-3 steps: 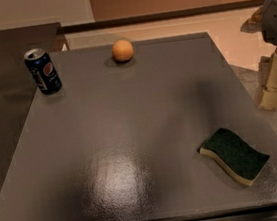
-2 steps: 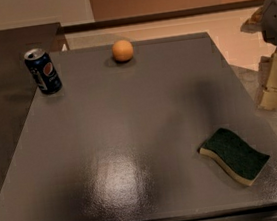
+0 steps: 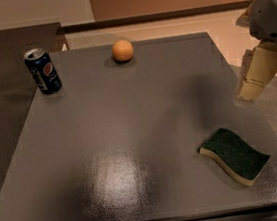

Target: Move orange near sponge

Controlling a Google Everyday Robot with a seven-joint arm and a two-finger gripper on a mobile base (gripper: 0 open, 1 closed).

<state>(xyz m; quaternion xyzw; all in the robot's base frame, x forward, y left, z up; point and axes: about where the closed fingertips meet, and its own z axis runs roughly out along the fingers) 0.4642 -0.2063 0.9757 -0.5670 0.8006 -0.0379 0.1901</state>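
Beneath all items: large square dark-grey table with a glossy top, bearing the sponge near its front right corner.

Above and behind the sponge, off the table's right edge: grey robot arm ending in a cream gripper, hanging in the air with nothing seen in it. It is fully open.

Landmark: wavy-edged rectangular sponge, dark green top on a pale yellow foam base, lying flat.

Far back and left of the sponge: dark blue soda can, upright.

Well apart from the sponge, back and left by the far edge: small round orange, untouched.

Risk: the round fruit likely rolls off the far edge if nudged off-centre, and a wide reach could strike the can.
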